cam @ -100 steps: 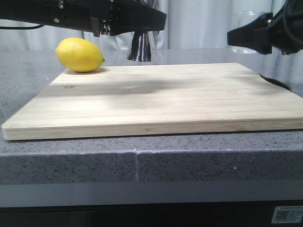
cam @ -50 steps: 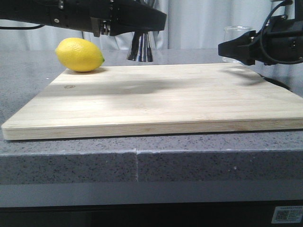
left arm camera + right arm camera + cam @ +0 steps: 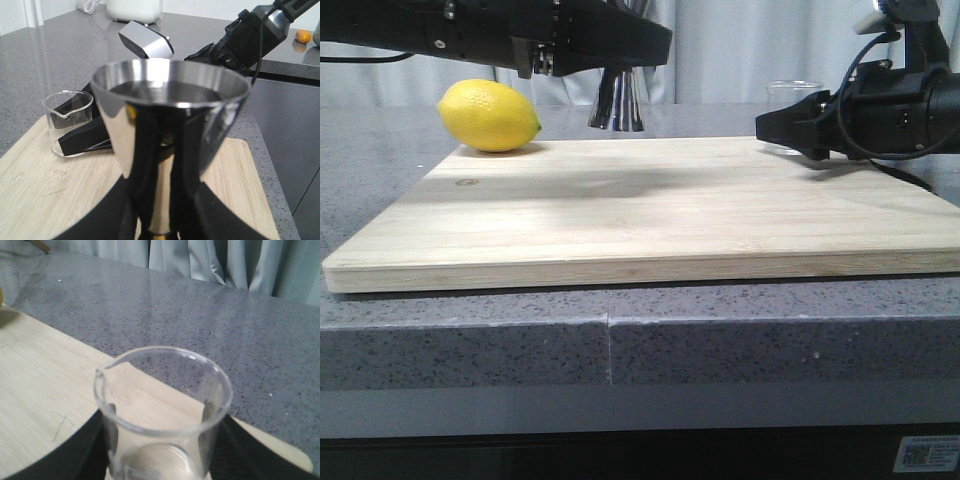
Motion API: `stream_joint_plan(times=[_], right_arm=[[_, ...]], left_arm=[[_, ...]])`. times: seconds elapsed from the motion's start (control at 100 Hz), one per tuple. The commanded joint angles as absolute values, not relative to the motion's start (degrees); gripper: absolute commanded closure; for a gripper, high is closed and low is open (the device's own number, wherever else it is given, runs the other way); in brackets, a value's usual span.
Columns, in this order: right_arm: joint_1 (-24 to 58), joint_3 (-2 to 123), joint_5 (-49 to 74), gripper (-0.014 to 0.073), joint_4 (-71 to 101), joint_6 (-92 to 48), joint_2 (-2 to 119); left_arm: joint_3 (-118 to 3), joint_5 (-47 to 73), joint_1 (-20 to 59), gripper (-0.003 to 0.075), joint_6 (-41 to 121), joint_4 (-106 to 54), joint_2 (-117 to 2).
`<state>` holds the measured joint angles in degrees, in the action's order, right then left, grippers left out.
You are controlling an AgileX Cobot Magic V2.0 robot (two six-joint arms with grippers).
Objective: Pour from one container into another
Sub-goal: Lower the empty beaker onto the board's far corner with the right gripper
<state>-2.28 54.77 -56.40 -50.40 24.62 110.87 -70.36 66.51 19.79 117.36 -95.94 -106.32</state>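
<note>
Left pincer (image 3: pixel 620 62) clamped on steel jigger (image 3: pixel 616 100), held upright above far edge of cutting board (image 3: pixel 650 210) beside lemon (image 3: pixel 488 116); right pincer (image 3: pixel 790 128) gripping glass beaker (image 3: pixel 793 112) upright, low over board's far right corner; grey counter (image 3: pixel 470 340) underneath

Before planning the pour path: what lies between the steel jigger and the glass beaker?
Nothing: in the front view, only bare cutting board lies between the jigger and the beaker.
</note>
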Motion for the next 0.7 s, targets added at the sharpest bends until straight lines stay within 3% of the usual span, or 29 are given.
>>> stream_joint_plan(times=[0.0, 0.69], right_arm=[[-2.15, 56.11, -59.05, 0.0378, -48.99, 23.98, 108.9], [-2.15, 56.11, -59.04, 0.0354, -48.99, 23.98, 108.77]], left_arm=[[-72.02, 70.4, 20.46, 0.0738, 117.25, -100.24, -103.59], [-72.02, 70.4, 20.46, 0.0738, 117.25, -100.24, -103.59]])
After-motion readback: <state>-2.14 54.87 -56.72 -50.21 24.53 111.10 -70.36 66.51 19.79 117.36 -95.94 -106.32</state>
